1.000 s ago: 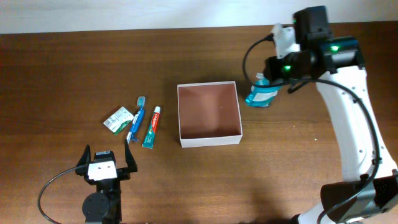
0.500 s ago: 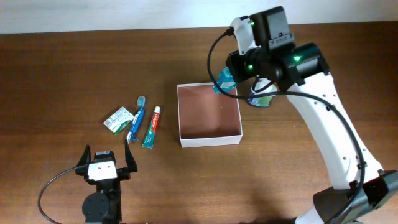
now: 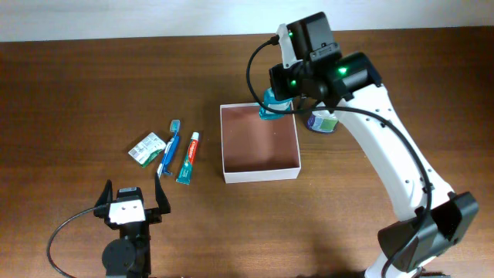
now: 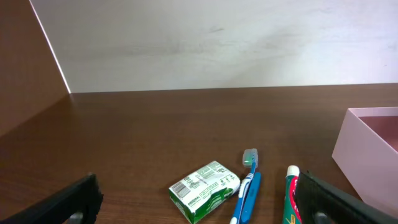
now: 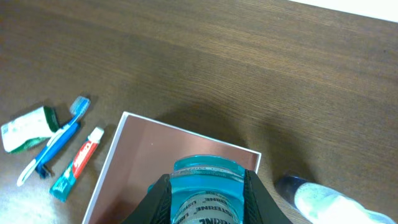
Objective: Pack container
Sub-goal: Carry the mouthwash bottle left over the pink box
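My right pincer (image 5: pixel 207 199) is clamped on a clear bottle of blue liquid (image 3: pixel 273 106), held over the top wall of the container (image 3: pixel 258 147), which sits mid-frame. A second bottle (image 3: pixel 323 121) lies just right of that box. At lower left, my left pincer (image 3: pixel 133 191) stands wide apart, near the toothpaste (image 3: pixel 187 157), toothbrush (image 3: pixel 170 147) and green packet (image 3: pixel 147 148).
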You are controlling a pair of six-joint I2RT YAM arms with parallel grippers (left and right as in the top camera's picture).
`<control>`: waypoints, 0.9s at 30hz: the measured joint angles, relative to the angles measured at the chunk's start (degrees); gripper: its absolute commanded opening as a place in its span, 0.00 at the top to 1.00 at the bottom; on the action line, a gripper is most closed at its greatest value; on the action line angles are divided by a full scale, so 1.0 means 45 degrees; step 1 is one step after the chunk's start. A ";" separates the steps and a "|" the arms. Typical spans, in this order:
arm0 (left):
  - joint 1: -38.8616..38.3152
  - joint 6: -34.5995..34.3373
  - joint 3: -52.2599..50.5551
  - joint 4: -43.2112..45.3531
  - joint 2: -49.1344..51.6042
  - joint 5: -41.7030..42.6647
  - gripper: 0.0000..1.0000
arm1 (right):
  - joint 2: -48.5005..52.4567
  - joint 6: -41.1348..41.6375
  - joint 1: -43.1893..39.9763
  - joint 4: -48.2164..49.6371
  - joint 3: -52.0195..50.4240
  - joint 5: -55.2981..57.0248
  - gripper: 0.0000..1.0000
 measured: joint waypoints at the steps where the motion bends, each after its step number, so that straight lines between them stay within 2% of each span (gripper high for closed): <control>1: 0.0000 0.0000 0.0000 0.0000 0.0000 0.0000 0.01 | 0.0034 0.0160 0.0049 0.0015 0.0000 0.0102 0.80; 11: 0.0000 0.0000 0.0000 0.0000 0.0000 0.0000 0.01 | 0.0641 0.1637 0.0306 0.0097 0.0000 0.0976 0.81; 27: 0.0000 0.0000 0.0000 0.0000 0.0000 0.0000 0.00 | 0.1710 0.1443 0.0695 0.0015 0.0000 0.2429 0.81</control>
